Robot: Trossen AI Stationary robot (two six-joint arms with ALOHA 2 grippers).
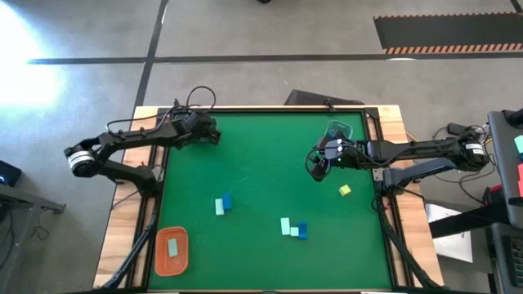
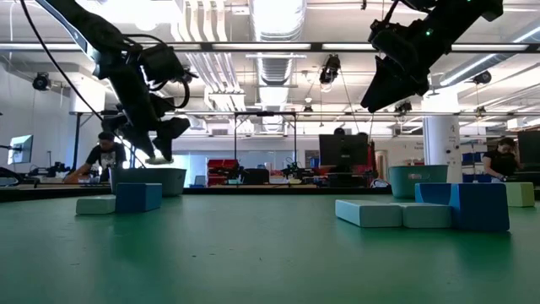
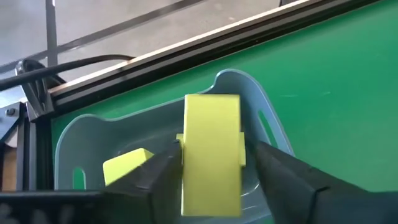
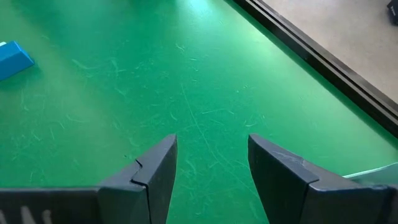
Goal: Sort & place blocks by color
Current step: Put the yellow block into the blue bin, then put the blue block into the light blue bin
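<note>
high view: the left gripper (image 1: 211, 133) hovers at the mat's ten o'clock corner, the right gripper (image 1: 317, 166) near two o'clock; loose blocks (image 1: 223, 203) lie toward six.

left wrist view: a yellow block (image 3: 211, 152) sits between spreading fingers (image 3: 283, 177) over a grey-blue tray (image 3: 249, 93) — drop-off step; whether it's free, i cannot tell. next, lift away.

right wrist view: jaws apart, empty.

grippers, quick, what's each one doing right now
Left gripper: a yellow block between its fingers, over a grey-blue tray; grip cannot be told.
Right gripper: open, empty.
</note>
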